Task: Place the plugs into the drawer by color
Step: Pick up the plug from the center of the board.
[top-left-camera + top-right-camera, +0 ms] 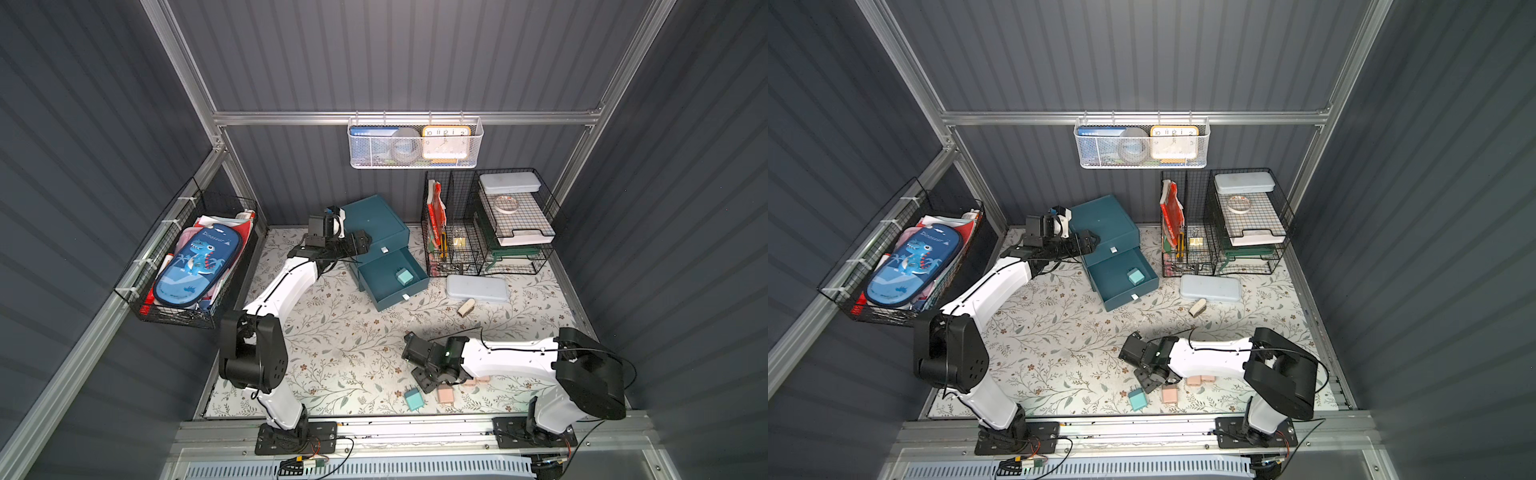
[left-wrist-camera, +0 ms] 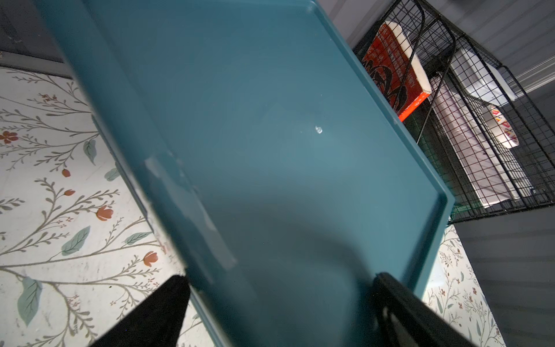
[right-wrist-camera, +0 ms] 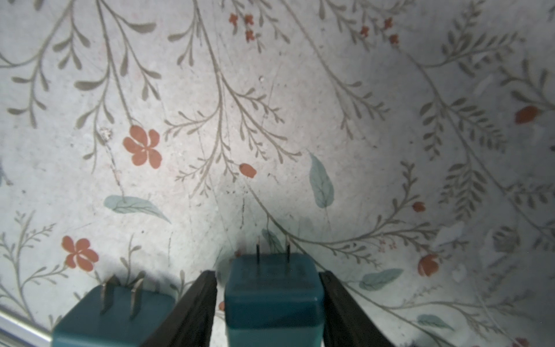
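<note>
While both top views hide it beneath the right end effector, the right wrist view shows a blue plug sitting between the two black fingers, prongs pointing away from the wrist. A second blue plug lies just beside it on the flowered worktop. The left wrist view shows mostly the flat top of the drawer cabinet. Both top views also show its bottom drawer pulled out, with a green plug inside. Three pink plugs lie by the right arm, near the worktop's front edge.

The left arm reaches far forward from its base, its wrist turned across toward the cabinet. The right arm is folded low, its forearm running sideways across the worktop and its wrist tipped down.

The left end effector hangs over the cabinet's top with its jaws spread wide, holding nothing. The right end effector is about half open and straddles the blue plug. One finger is against the plug's side, while a sliver of worktop shows between the other finger and the plug, so it is not clamped.
</note>
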### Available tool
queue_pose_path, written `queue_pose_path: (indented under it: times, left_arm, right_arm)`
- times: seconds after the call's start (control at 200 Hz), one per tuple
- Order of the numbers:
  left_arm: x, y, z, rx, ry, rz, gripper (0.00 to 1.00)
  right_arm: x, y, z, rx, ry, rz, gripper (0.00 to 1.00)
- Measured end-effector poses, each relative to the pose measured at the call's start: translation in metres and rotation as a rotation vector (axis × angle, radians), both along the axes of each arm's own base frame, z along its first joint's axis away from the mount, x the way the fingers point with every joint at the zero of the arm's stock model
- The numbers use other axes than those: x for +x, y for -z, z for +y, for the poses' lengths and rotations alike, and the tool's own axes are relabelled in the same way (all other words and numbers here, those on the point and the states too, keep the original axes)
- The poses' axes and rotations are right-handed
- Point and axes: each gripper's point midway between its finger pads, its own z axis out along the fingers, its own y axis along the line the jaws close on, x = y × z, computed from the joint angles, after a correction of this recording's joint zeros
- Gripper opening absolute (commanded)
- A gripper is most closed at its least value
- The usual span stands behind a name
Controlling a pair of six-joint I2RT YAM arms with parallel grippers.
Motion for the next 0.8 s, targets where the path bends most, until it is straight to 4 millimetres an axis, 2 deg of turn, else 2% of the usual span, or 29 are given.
queue_pose_path:
  times: [0.315, 0.415, 0.48, 0.555, 0.615, 0.801]
  left_arm:
    - [0.0, 0.0, 0.0, 0.0, 0.0, -0.001, 0.99]
    - [0.0, 0.0, 0.0, 0.0, 0.0, -0.001, 0.99]
    - [0.0, 0.0, 0.0, 0.0, 0.0, -0.001, 0.99]
    - [0.0, 0.0, 0.0, 0.0, -0.001, -0.001, 0.99]
    - [0.0, 0.001, 0.0, -0.001, -0.001, -0.002, 0.99]
    - [0.001, 0.0, 0.0, -0.005, -0.002, -0.006, 0.99]
  right_arm:
    - [0.0, 0.005, -0.008, -0.01, 0.036, 0.013, 0.43]
    - [0.002, 0.003, -0.011, -0.014, 0.042, 0.014, 0.32]
    - [0.005, -0.002, -0.013, -0.011, 0.05, 0.013, 0.29]
    - [0.016, -0.018, -0.012, 0.017, 0.069, 0.005, 0.28]
    - [0.032, -0.037, -0.007, 0.058, 0.087, -0.016, 0.28]
    - [0.098, -0.124, 0.024, 0.225, 0.085, -0.172, 0.28]
